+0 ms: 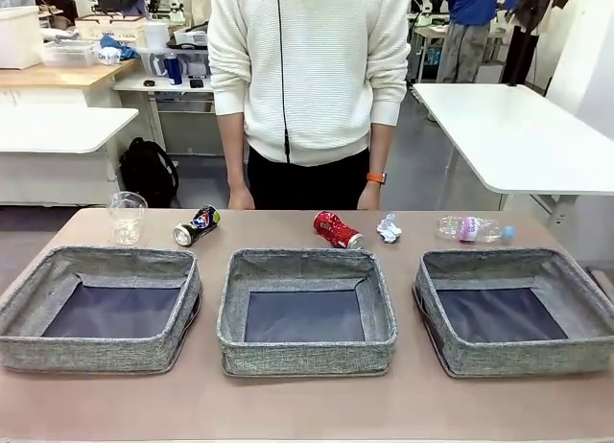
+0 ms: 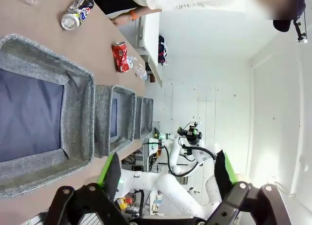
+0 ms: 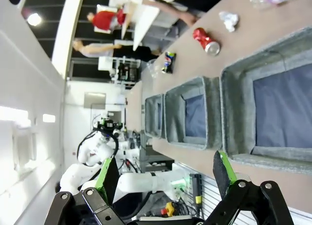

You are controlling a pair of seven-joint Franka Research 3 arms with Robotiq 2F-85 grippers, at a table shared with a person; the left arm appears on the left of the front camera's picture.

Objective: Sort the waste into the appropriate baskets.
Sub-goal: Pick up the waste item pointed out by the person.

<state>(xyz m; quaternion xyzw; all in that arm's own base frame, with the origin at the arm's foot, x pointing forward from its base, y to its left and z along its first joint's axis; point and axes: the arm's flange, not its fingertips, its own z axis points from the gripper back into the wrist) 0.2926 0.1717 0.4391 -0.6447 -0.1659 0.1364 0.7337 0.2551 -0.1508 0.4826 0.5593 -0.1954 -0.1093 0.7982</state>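
Along the table's far edge lie a clear cup (image 1: 127, 218), a dark printed can (image 1: 196, 226), a crushed red can (image 1: 337, 230), a white paper wad (image 1: 389, 228) and a clear bottle (image 1: 473, 229) with a pink label. Three grey baskets stand in a row nearer me: left (image 1: 96, 352), middle (image 1: 307, 355), right (image 1: 523, 357), all empty. My left gripper (image 2: 166, 169) hangs open off the table's left end, looking along the baskets (image 2: 78, 113) toward both cans (image 2: 120, 56). Off the right end, my right gripper (image 3: 165, 174) is open too, facing the red can (image 3: 206, 41) and wad (image 3: 228, 20).
A person in a white sweater (image 1: 307, 69) stands at the far side, hands (image 1: 369, 196) resting at the table edge behind the cans. A strip of bare table (image 1: 307, 405) runs in front of the baskets. White tables stand behind.
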